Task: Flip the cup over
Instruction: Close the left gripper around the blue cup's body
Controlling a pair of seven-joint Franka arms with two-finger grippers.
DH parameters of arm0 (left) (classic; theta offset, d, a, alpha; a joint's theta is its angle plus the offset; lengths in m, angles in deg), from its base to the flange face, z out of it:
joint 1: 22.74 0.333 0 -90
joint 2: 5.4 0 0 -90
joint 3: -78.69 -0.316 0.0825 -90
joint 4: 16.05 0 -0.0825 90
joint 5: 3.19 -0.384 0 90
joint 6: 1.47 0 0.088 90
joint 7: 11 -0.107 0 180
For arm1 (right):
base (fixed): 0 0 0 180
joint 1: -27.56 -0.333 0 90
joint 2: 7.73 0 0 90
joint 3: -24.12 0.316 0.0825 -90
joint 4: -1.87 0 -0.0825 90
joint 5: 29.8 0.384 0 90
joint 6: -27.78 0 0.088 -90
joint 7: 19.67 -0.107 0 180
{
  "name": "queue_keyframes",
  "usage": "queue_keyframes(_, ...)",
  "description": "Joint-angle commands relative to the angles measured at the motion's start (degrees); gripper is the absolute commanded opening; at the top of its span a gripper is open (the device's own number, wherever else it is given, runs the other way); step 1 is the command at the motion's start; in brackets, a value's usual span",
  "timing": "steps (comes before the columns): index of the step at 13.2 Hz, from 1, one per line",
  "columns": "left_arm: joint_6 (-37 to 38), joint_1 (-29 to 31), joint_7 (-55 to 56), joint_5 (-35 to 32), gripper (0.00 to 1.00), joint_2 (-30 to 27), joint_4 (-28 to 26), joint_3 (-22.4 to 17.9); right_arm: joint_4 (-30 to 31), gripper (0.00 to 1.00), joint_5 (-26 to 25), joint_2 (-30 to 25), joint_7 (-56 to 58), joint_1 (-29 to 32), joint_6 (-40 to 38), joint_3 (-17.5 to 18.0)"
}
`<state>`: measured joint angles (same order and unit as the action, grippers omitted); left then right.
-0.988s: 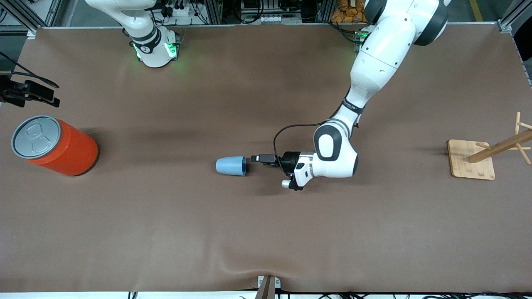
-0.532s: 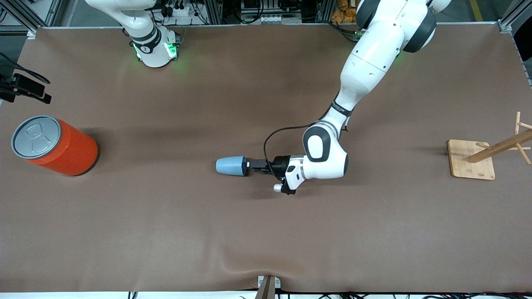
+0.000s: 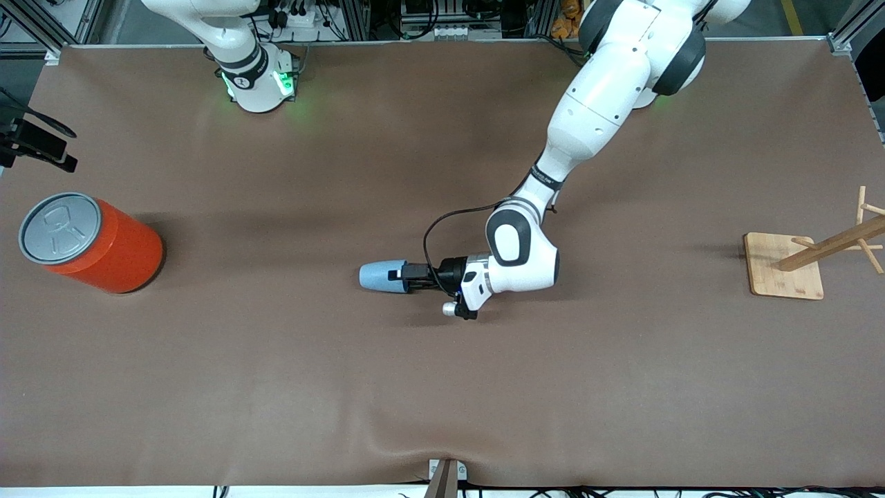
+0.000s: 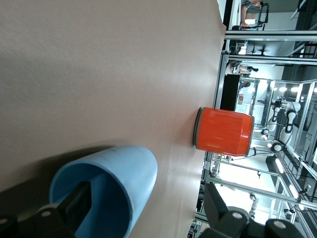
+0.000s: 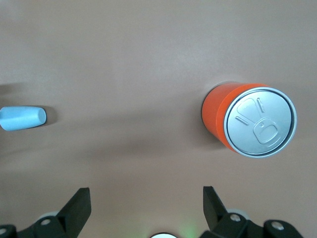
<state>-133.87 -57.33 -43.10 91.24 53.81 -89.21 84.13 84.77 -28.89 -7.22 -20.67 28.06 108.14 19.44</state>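
Since a second ago your left gripper (image 3: 395, 274) has slid up to the cup (image 3: 379, 277) lying on its side mid-table, jaws spread wide with one finger (image 4: 74, 208) inside the mouth, not yet clamped, while your right gripper (image 5: 146, 210) waits open above the can (image 3: 90, 242).

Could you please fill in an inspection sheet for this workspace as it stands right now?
Surface: brown table cover, rippled at the edge nearest the front camera.
Job's things: light-blue cup lies on its side mid-table, mouth toward the left arm's end.
Clutter: orange can upright at the right arm's end; wooden rack at the left arm's end.
Grippers: left gripper open at the cup's mouth, one finger inside; right gripper open, waiting above the can.
Cables: black cable loops at the left wrist.
Surroundings: metal framing along the bases' side.
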Motion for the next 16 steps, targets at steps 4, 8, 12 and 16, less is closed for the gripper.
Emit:
queue_keyframes(4,-1.4,-2.2,-1.9,3.3,0.26,1.4,2.3,-0.5,-1.0,1.00,-0.5,0.8,-1.3,0.6,3.9,0.5)
queue_keyframes(8,-1.3,-1.6,-4.8,2.6,0.00,0.8,1.4,-0.8,-1.2,1.00,-0.4,1.2,-1.2,0.4,3.7,0.7)
queue_keyframes(12,-1.2,-1.6,-2.8,2.0,0.00,-1.5,1.3,-0.9,-1.3,1.00,-0.5,1.1,-1.2,-0.3,3.7,0.7)
queue_keyframes(16,-1.3,-1.7,8.8,-6.2,0.00,-6.4,1.2,-1.4,-1.3,1.00,-0.5,1.1,-1.2,-0.3,3.4,0.7)
